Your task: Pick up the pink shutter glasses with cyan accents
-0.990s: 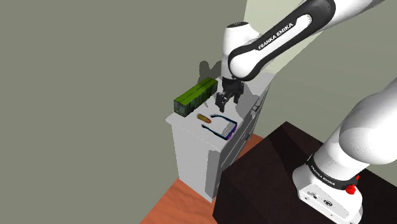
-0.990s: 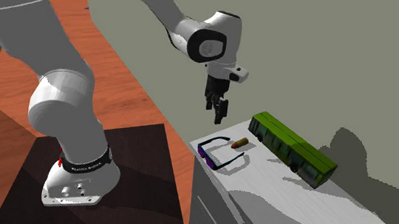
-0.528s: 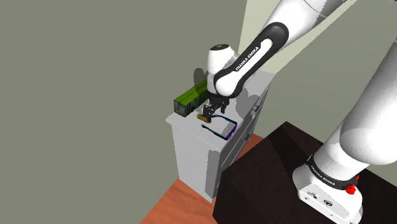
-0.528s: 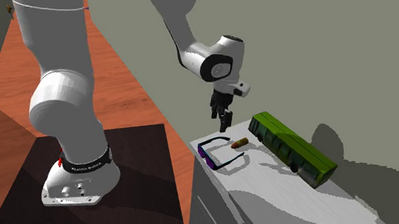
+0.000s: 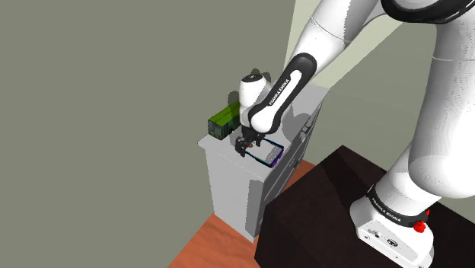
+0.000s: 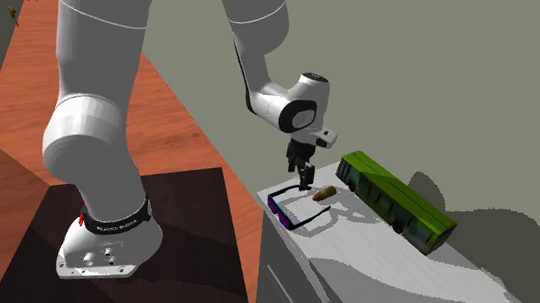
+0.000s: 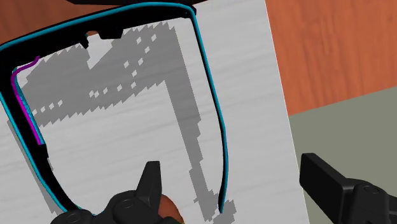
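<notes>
Fingers [image 7: 150,183] are spread wide, nothing's pinched yet. One thin side arm of the glasses [image 7: 140,16] is straddled untouched, laid crosswise to the closing line.

On the cabinet top [image 6: 417,289], the glasses [image 6: 298,211] lie at a corner. A small capsule-shaped object [image 6: 325,192] lies between them and the toy bus [image 6: 394,202].

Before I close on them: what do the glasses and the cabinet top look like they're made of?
Glasses: likely plastic, smooth dark frame with cyan edging, a magenta streak. Cabinet top: white, matte, faint streaks like painted wood grain; cannot be sure.
</notes>
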Available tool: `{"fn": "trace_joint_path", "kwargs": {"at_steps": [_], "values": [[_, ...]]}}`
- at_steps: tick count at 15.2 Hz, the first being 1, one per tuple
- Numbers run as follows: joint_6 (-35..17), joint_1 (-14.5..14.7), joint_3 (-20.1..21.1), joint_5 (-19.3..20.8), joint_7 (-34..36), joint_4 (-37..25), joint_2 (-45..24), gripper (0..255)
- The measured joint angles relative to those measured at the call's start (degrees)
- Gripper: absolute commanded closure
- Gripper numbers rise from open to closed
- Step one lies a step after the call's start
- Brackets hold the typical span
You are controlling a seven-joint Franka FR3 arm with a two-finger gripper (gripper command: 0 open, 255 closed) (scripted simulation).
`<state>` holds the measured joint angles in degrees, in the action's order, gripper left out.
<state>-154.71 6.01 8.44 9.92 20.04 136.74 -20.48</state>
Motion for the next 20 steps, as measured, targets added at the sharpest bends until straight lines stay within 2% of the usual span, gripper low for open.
{"fn": "trace_joint_path", "kwargs": {"at_steps": [4,5,15,20], "values": [[-2.6,0.66,-0.97,1.21,0.9,-0.57,-3.18,0],[-2.86,0.76,-1.07,1.33,1.02,-0.63,-3.51,255],[-3.11,0.85,-1.16,1.45,1.1,-0.71,-3.79,255],[-0.46,0.11,-0.12,0.24,0.22,-0.08,-0.5,255]]}}
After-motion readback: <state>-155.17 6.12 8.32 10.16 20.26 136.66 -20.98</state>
